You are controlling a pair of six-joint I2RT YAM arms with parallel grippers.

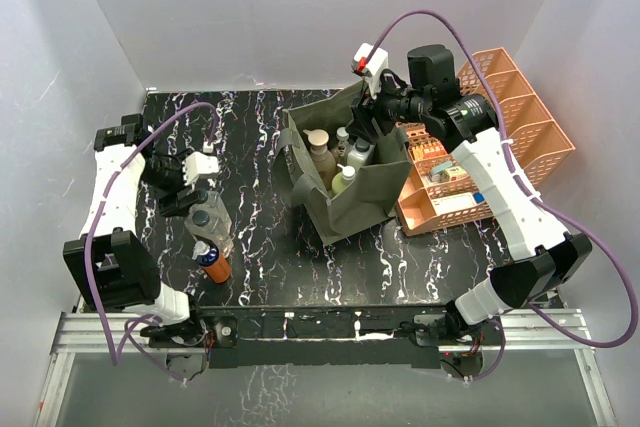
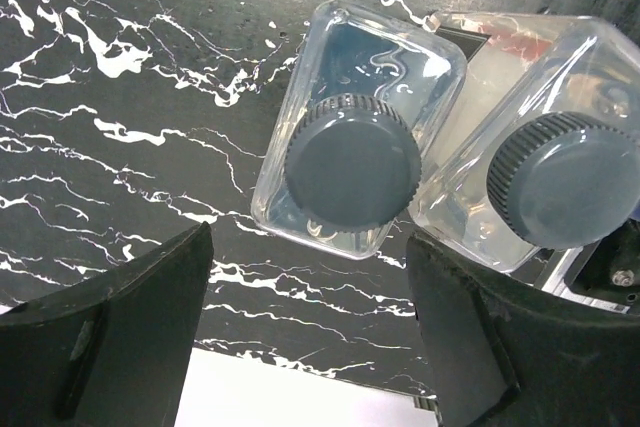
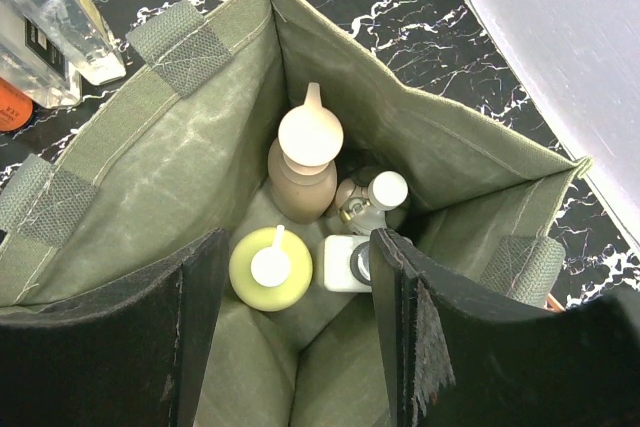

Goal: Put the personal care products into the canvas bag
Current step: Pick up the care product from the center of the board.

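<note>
While four small bottles stand inside the olive canvas bag [image 1: 365,205], three more sit on the black marbled table [image 1: 270,257], well to its left. Seen from the right wrist, the bag's open mouth shows a tan bottle [image 3: 303,182] with a beige cap upright near the middle, a pale yellow bottle [image 3: 270,269] beside it, a white bottle [image 3: 343,263] just apart from the yellow one, and a small clear bottle [image 3: 376,197] with a white cap behind. The right jaws hang apart and empty directly above that opening, at the bag's far right rim in the overhead view.

On the table, two clear bottles with dark ribbed caps stand side by side, one [image 2: 352,160] framed between the left jaws, the other [image 2: 565,179] just to its right. The left jaws are spread wide above them, gripping nothing. An orange bottle [image 1: 214,265] with a blue-and-white top sits just beside the clear pair, nearer the arms' bases. An orange lattice tray organizer [image 1: 520,117] stands against the bag's right side.
</note>
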